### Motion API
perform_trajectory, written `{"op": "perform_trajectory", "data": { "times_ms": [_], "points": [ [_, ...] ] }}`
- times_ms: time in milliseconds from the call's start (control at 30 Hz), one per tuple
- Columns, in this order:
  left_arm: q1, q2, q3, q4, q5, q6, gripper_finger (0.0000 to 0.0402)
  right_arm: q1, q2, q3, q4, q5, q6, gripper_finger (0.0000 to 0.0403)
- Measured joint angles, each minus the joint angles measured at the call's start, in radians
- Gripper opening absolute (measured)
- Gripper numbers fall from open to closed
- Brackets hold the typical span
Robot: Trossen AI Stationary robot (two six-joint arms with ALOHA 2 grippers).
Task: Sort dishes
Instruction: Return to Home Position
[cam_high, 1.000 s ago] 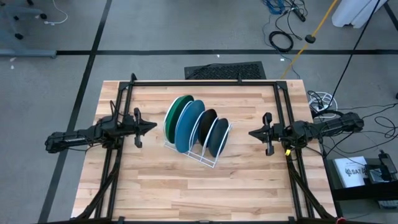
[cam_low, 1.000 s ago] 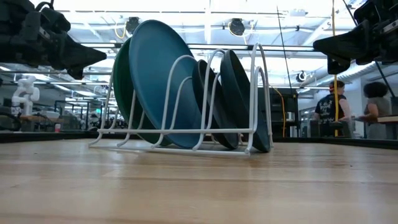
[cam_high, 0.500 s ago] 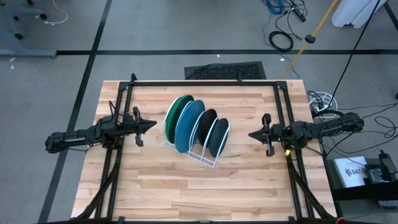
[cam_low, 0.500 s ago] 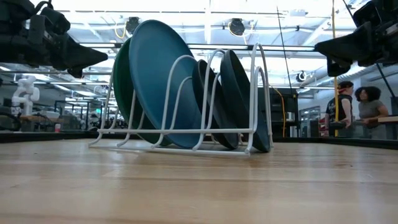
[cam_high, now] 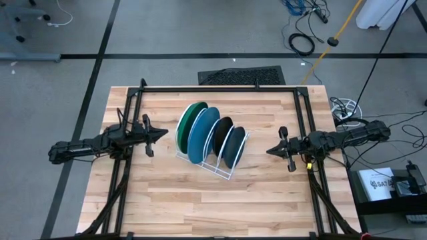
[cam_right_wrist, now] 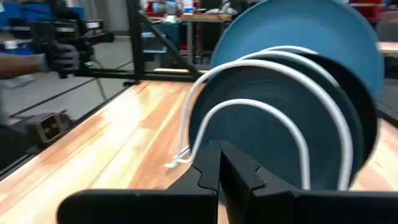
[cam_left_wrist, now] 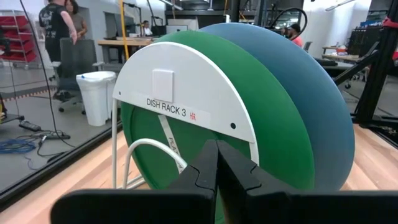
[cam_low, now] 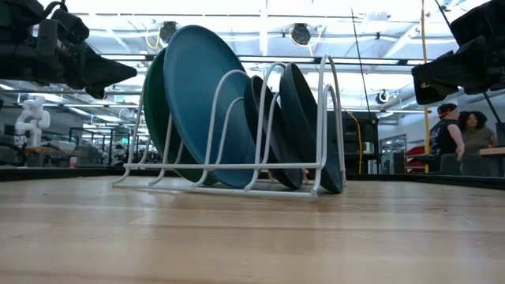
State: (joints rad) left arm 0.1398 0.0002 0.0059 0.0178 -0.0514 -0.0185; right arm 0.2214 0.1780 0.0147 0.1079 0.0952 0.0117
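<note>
A white wire rack [cam_high: 215,162] stands at the table's middle and holds the plates on edge: a green plate [cam_high: 191,113] at the left end, a bright blue plate [cam_high: 202,133], a black plate [cam_high: 221,128] and a dark teal plate [cam_high: 233,147] at the right end. The plates' lower rims rest in the rack's slots [cam_low: 237,177]. My left gripper [cam_high: 165,134] is shut and hovers left of the rack, facing the green plate [cam_left_wrist: 273,118]. My right gripper [cam_high: 269,150] is shut and hovers right of the rack, facing the teal plate [cam_right_wrist: 273,118].
A white panel marked DISH RACK 3 [cam_left_wrist: 186,99] covers the rack's left end. A black frame [cam_high: 220,89] runs along the table's far edge and sides. People stand in the room beyond the table [cam_low: 454,138]. Bare wood lies near the front edge [cam_high: 213,207].
My right gripper has moved a little toward the table's near edge, staying shut and right of the rack. The plates and rack have not moved.
</note>
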Motion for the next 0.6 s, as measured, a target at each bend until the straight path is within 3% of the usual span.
{"op": "perform_trajectory", "data": {
  "times_ms": [600],
  "points": [
    [0.0, 0.0, -0.001, 0.002, 0.0, -0.002, 0.0009, -0.065, 0.0, 0.0, -0.054, -0.21, 0.0, 0.0]
  ]
}}
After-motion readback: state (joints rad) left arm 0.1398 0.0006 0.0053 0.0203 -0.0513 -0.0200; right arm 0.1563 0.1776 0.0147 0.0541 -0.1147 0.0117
